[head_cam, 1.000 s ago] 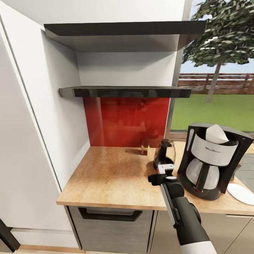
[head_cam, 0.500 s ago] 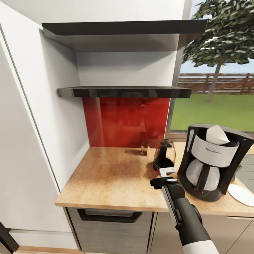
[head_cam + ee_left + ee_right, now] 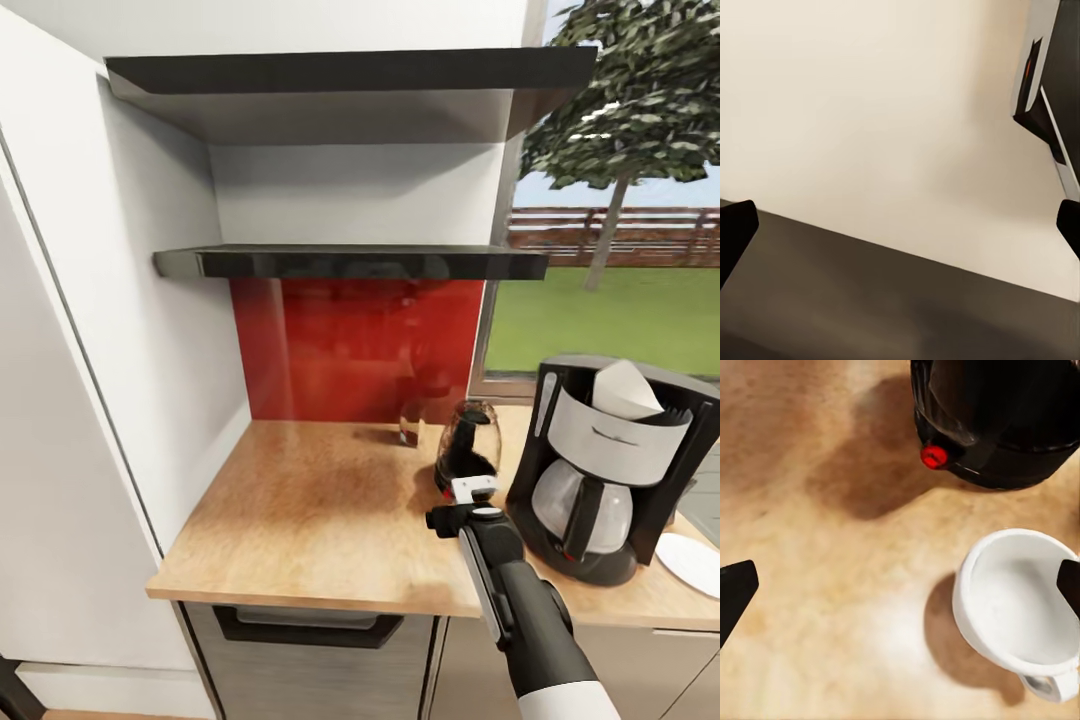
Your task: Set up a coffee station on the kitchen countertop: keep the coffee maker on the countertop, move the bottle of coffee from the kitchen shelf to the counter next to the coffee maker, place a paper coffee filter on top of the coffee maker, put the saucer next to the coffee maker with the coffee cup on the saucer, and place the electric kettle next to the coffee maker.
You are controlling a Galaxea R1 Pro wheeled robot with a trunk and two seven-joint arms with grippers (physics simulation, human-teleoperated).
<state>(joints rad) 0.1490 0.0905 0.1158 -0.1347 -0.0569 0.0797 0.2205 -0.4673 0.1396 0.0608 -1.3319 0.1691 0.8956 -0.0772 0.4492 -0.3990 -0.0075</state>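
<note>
Below, coffee cup (image 3: 1020,607) sits between right end effector (image 3: 900,585) fingertips.

Countertop (image 3: 310,520): coffee maker (image 3: 610,470), kettle (image 3: 466,445), perhaps saucer (image 3: 690,563).

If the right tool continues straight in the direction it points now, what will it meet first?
Probably the wooden countertop, bare between the open fingers. The white coffee cup lies beside one fingertip and might be brushed; depth is unclear.

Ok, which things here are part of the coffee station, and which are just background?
Job: coffee maker, paper filter on it, electric kettle, saucer, coffee cup, small jar, probably the coffee.
Background: shelves, red backsplash, drawer, tree outside.
</note>
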